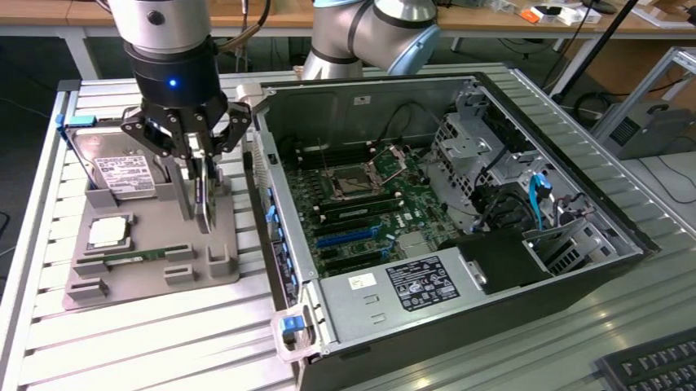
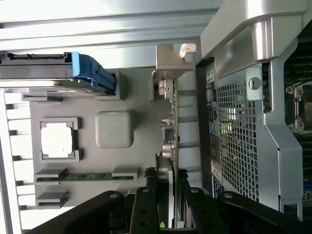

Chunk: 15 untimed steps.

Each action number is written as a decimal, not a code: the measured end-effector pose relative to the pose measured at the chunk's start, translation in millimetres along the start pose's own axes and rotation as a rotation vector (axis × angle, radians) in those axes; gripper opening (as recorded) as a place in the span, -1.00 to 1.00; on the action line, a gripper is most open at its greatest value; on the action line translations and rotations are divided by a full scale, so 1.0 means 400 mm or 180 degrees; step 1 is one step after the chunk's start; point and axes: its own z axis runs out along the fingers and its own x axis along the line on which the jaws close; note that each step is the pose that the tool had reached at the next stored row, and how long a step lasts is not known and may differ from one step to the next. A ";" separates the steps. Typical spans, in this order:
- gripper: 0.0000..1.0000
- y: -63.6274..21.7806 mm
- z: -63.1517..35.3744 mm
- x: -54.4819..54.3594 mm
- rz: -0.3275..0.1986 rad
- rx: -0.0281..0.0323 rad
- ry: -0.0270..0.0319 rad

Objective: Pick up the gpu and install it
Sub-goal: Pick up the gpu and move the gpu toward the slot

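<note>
The black gripper point(image 1: 199, 167) is closed on the thin green-and-black gpu card point(image 1: 205, 208). The card stands on edge at the grey holder tray's point(image 1: 163, 221) edge nearest the open computer case point(image 1: 326, 98).

A robotics lab: on a slatted aluminium table point(image 1: 163, 342), an opened computer tower point(image 1: 359, 90) lies from centre toward three o'clock, with a grey parts fixture point(image 1: 142, 281) at nine. The robot arm point(image 1: 376, 28) stands at twelve, its gripper point(image 1: 200, 171) clamped on the gpu point(image 1: 204, 208). Cluttered workbenches point(image 1: 478, 20) line twelve o'clock, and a keyboard point(image 1: 653, 366) sits at five.
</note>
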 end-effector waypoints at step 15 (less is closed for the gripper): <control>-0.47 0.000 -0.009 0.000 0.0000 0.0000 0.0000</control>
